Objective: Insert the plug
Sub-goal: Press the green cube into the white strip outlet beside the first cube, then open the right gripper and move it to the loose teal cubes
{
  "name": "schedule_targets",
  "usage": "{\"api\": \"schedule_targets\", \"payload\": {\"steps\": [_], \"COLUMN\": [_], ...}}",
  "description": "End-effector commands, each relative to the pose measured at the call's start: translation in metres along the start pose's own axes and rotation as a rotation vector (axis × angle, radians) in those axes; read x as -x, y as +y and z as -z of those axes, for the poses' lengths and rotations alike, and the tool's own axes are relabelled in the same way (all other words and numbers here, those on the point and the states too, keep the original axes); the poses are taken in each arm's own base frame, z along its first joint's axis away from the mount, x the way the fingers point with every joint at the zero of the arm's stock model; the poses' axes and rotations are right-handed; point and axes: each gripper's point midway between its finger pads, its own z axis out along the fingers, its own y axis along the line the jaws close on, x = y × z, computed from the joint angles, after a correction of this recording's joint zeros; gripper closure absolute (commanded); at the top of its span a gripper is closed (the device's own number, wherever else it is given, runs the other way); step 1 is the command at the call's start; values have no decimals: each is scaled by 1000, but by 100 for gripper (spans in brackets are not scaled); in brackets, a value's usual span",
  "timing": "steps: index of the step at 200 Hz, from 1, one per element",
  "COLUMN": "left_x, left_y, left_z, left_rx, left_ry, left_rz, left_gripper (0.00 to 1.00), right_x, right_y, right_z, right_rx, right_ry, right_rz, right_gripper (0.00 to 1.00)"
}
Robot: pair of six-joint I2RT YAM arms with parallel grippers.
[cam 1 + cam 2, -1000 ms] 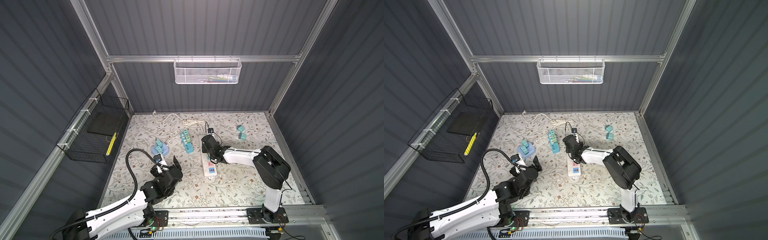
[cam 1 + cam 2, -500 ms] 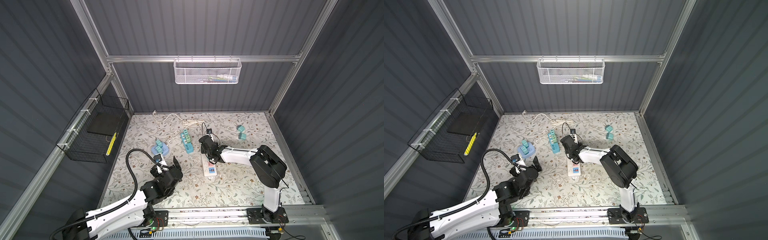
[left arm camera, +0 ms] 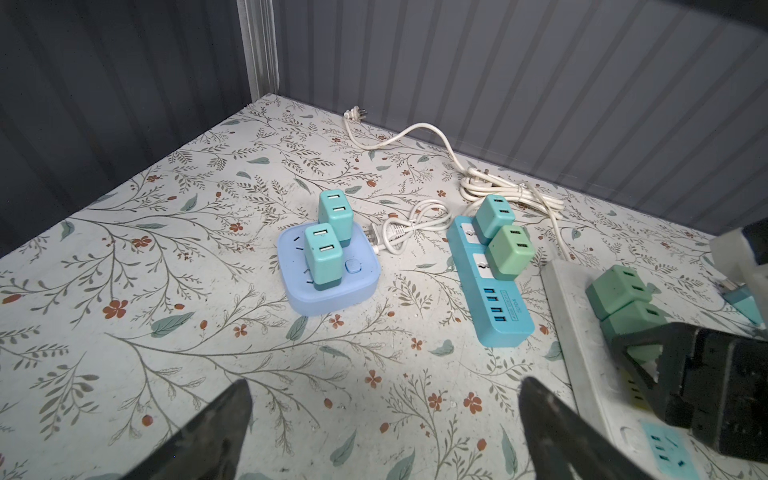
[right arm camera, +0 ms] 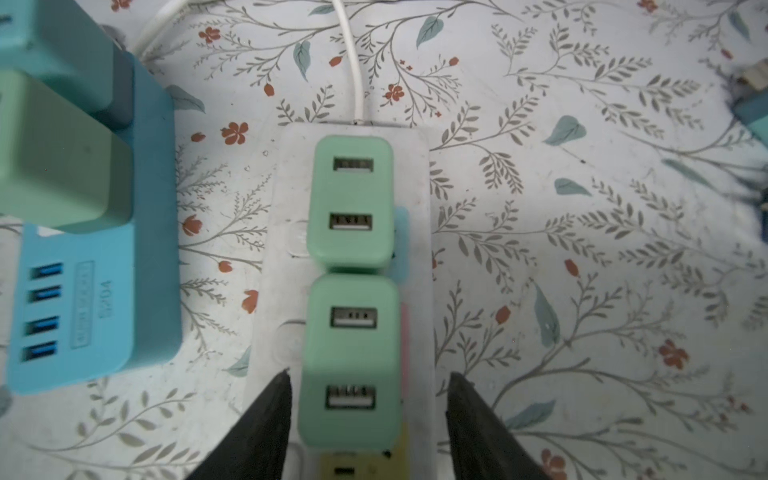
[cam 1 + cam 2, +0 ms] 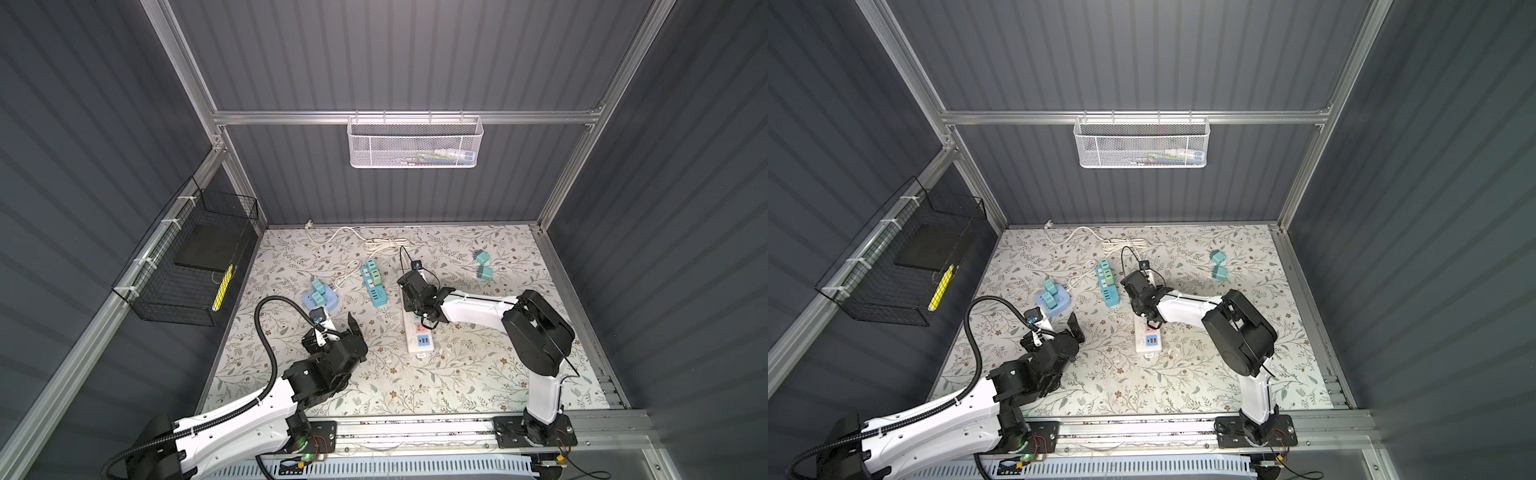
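Hovering my right gripper (image 4: 370, 372) over a green plug (image 4: 349, 353) in the white strip (image 4: 417, 166).
Only the right wrist view shows its fingers spread, not touching the plug; left gripper (image 3: 383, 381) spread, empty.

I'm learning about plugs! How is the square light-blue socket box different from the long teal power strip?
The light-blue socket box is square with rounded corners; the teal power strip is long and narrow. The box is pale, the strip deeper teal. The strip has four blue USB ports in a row; the box has one small button. Both hold two plugged-in chargers.
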Motion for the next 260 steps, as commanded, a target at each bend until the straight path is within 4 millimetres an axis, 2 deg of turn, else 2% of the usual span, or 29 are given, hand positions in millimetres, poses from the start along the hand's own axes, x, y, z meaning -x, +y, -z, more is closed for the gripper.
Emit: {"api": "schedule_targets", "payload": {"steps": [1, 24, 45, 105, 145, 172, 202, 221, 241, 260], "left_x": [17, 24, 28, 28, 24, 23, 23, 22, 20, 18], "left_y": [-8, -14, -21, -34, -32, -32, -37, -44, -51, -62], "left_z": [3, 3, 3, 0, 0, -1, -2, -2, -4, -4], "left_rx": [-9, -16, -25, -42, -39, -38, -49, -67, -92, -137], "left_ry": [-14, -20, -18, -2, 7, 8, 13, 22, 35, 49], "left_rz": [3, -9, -19, -28, -26, -27, -36, -46, -55, -68], "left_gripper": [0, 0, 0, 0, 0, 0, 0, 0, 0, 0], "right_x": [42, 59, 64, 44, 17, 11, 27, 46, 63, 66], "right_y": [1, -10, -21, -32, -38, -42, -44, -61, -96, -129], "right_z": [31, 42, 39, 11, -7, -6, 8, 24, 35, 37], "right_rx": [62, 84, 90, 81, 50, 45, 63, 57, 16, -37], "right_ry": [-57, -83, -69, 10, 64, 72, 39, -5, -43, -41], "right_rz": [-12, -30, -39, -33, -44, -48, -57, -98, -159, -186], "right_gripper": [33, 31, 32, 35, 36, 36, 34, 32, 28, 25]}}
